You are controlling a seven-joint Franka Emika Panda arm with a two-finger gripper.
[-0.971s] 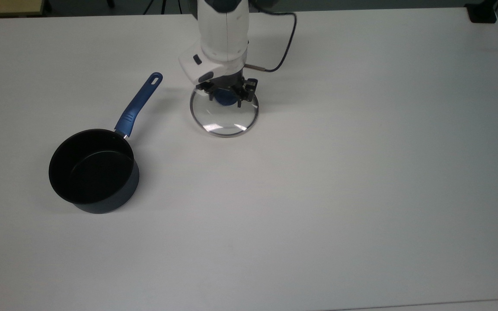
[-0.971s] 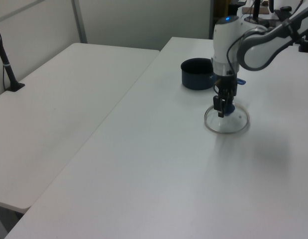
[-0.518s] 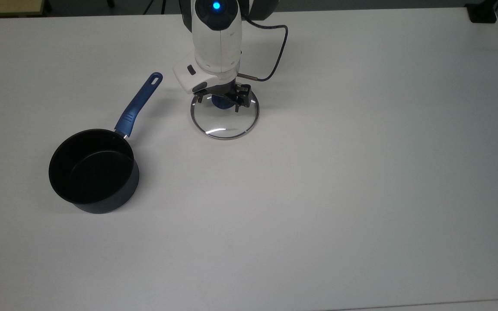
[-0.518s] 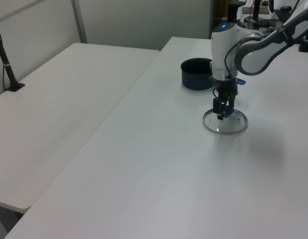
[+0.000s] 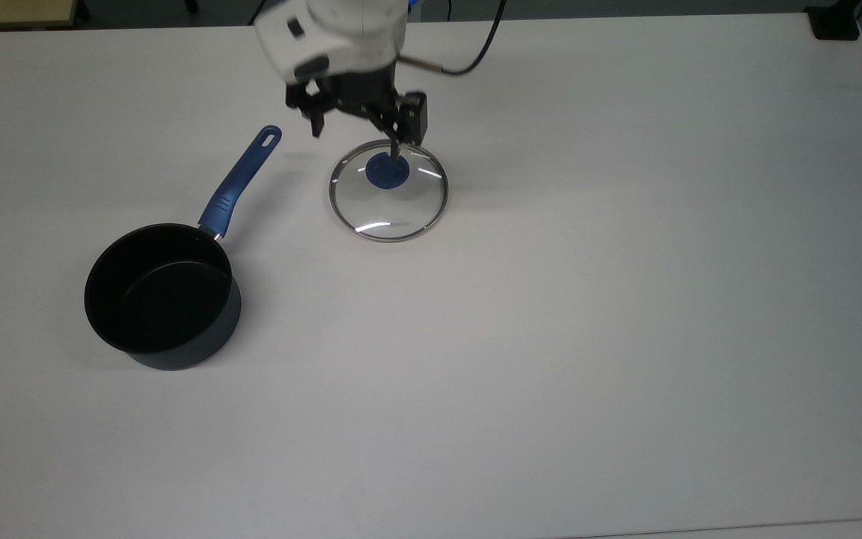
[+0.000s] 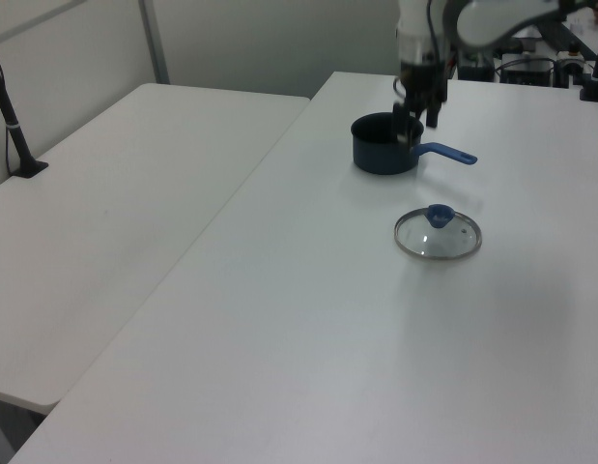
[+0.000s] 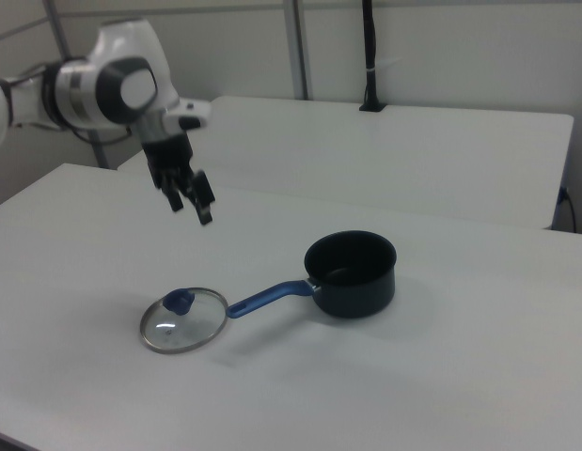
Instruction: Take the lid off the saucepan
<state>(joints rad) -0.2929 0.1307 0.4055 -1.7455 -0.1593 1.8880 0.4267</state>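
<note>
You can treat the task as done, going by how things lie: the lid rests flat on the white table, knob up, well apart from the saucepan, whose black inside is open to view. In the top view the lid sits to the right of the pan's long blue handle, not touching it; in the right view it lies just beside the handle's slotted end.

The gripper hangs in the air above the table, clear of the lid, with its fingers spread wide and nothing between them (the right view shows the gap plainly). In the left view the gripper sits high, over the far part of the table near the pan.

What is left, in my judgement, is only for you to take the arm away; nothing on the table calls for another grasp.

The count is short: one lid, one saucepan, one arm with one gripper. A second white table stands alongside, with a black post at its edge.
</note>
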